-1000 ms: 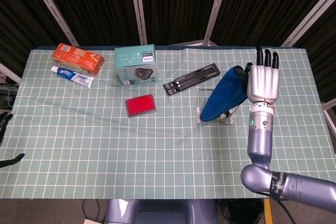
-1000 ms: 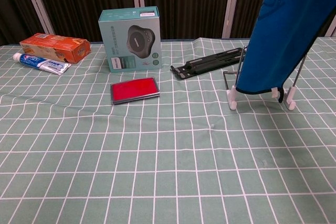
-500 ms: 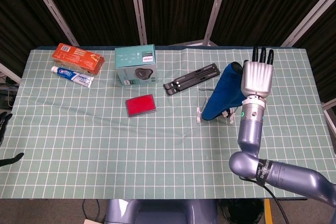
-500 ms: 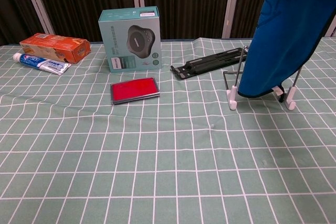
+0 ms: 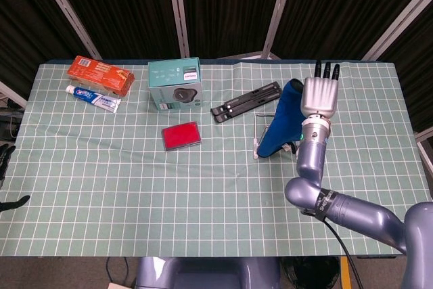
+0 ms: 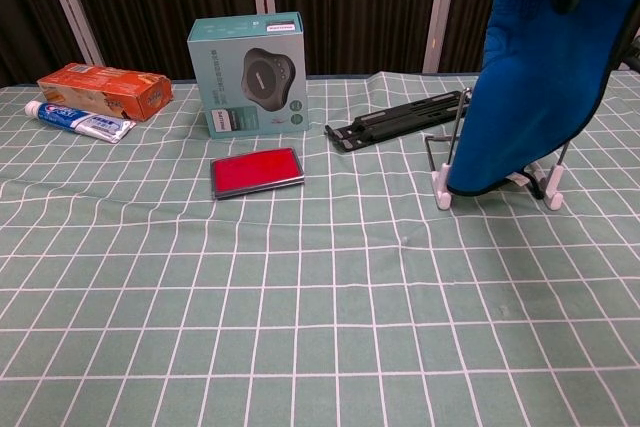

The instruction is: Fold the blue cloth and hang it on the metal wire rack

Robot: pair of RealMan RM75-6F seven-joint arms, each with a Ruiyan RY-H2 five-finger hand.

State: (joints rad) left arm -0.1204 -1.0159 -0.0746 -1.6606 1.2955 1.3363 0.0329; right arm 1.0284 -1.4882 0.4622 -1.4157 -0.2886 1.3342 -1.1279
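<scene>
From the head view, the blue cloth (image 5: pixel 281 118) hung over the metal wire rack (image 5: pixel 258 136), right of the red case (image 5: pixel 180 135). The right robot hand (image 5: pixel 320 95) was just right of the cloth, fingers straight and side by side; it held the top of the cloth. Far left of the red case, at the desk (image 5: pixel 135 187) edge, only dark fingertips of the left robot hand (image 5: pixel 8 178) showed.

From the chest view, the cloth (image 6: pixel 535 87) draped down over the rack (image 6: pixel 447 162), right of the red case (image 6: pixel 256 171).
</scene>
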